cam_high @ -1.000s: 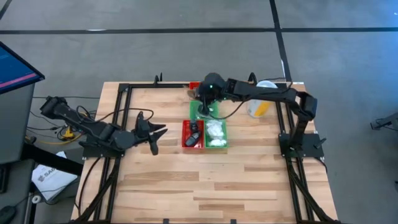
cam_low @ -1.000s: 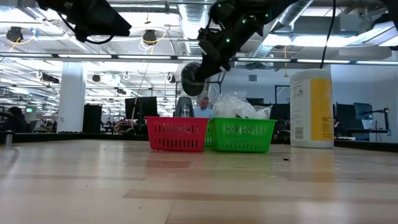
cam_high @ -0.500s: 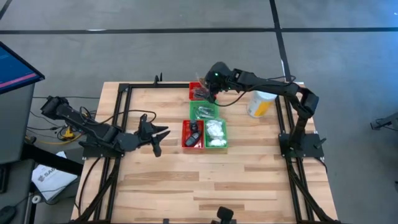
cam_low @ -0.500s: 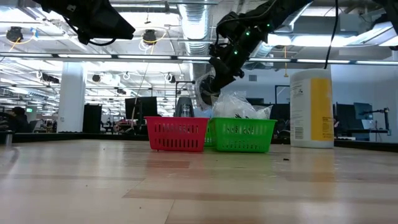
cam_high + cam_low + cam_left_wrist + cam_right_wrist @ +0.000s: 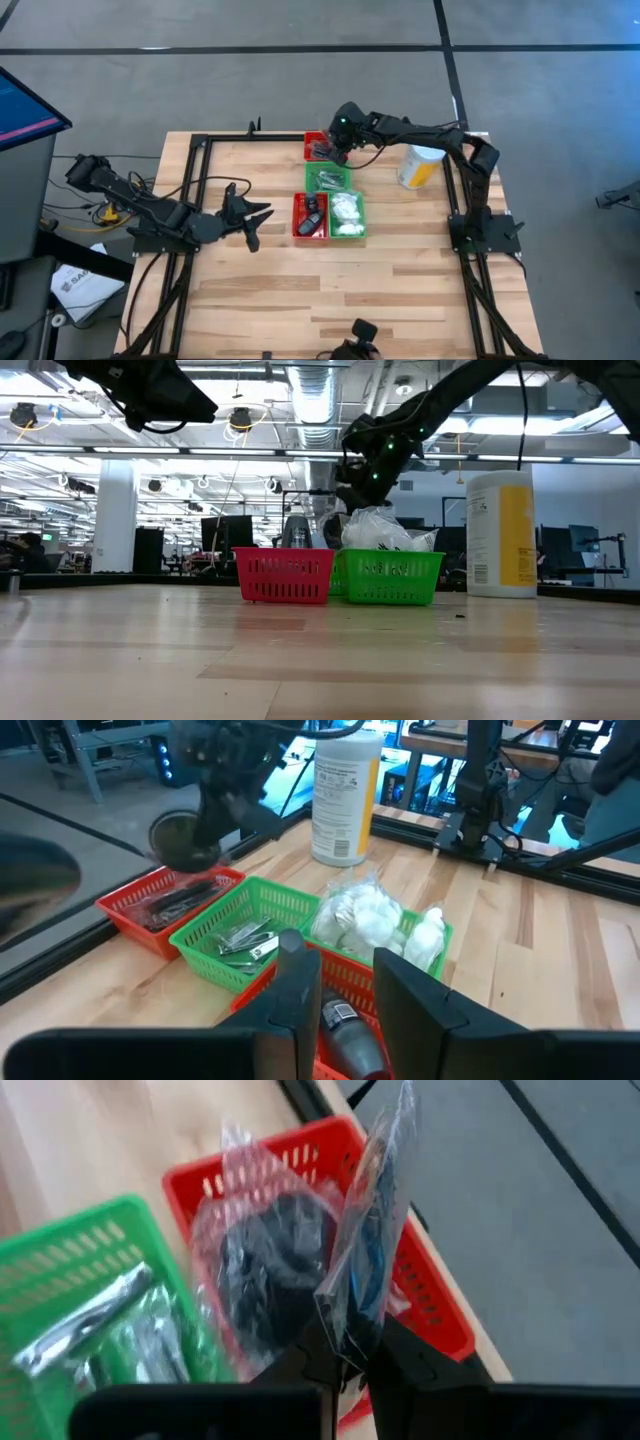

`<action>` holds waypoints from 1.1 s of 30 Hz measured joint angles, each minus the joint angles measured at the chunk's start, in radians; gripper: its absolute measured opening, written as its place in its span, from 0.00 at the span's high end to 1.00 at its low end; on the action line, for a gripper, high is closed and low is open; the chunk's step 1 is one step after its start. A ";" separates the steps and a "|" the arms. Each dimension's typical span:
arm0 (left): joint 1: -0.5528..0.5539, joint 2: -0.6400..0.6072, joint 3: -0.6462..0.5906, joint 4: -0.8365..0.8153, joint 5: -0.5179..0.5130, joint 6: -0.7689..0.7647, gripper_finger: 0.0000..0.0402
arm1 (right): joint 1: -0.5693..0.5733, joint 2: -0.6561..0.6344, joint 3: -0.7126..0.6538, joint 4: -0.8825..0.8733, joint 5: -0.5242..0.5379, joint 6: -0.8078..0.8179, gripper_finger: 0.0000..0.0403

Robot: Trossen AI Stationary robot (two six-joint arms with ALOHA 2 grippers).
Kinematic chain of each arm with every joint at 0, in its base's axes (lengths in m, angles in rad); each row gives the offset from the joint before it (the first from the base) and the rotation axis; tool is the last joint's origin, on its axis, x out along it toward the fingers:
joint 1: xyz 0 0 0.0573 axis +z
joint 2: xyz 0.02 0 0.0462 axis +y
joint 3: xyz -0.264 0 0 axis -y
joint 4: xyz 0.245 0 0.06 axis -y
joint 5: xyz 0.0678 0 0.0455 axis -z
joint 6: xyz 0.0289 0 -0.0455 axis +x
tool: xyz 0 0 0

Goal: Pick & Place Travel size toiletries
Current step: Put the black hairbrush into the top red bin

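The right gripper [image 5: 345,1355] pinches a crinkled clear-plastic packet [image 5: 372,1250], which stands up from between its fingertips, directly above the far red mesh tray [image 5: 440,1305] of dark packets. The left gripper [image 5: 345,985], fingers slightly parted and empty, waits well apart.

I am working under even, bright overhead light; the table [image 5: 300,290] is showing only faint, soft shadows beneath my arms. Looking level across it, ceiling strip lamps [image 5: 200,452] are glaring white while my arms are hanging as dark silhouettes against them. Past my left wrist, my own fingers [image 5: 300,985] are sitting blurred and a dark disc [image 5: 185,838] is smearing. Past my right wrist, a clear packet [image 5: 365,1230] and red tray [image 5: 420,1280] are smearing with motion blur.
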 joint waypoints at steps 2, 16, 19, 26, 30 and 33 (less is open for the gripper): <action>0.000 0.000 0.000 0.000 0.000 0.000 0.78 | -0.008 0.012 0.000 0.025 -0.012 0.004 0.95; 0.001 0.003 0.000 0.003 -0.001 0.003 0.78 | -0.052 0.045 -0.001 0.062 -0.074 0.032 0.95; 0.001 0.003 0.000 0.003 -0.001 0.003 0.78 | -0.053 0.059 0.004 0.098 -0.077 0.039 0.94; 0.001 0.003 0.000 0.006 -0.001 0.004 0.78 | -0.054 0.060 0.002 0.103 -0.078 0.034 0.89; 0.001 0.003 -0.001 0.006 -0.001 0.004 0.78 | -0.052 0.060 0.002 0.123 -0.078 0.023 0.88; 0.001 0.003 -0.001 0.007 -0.001 0.004 0.78 | -0.048 0.060 0.002 0.133 -0.078 0.029 0.88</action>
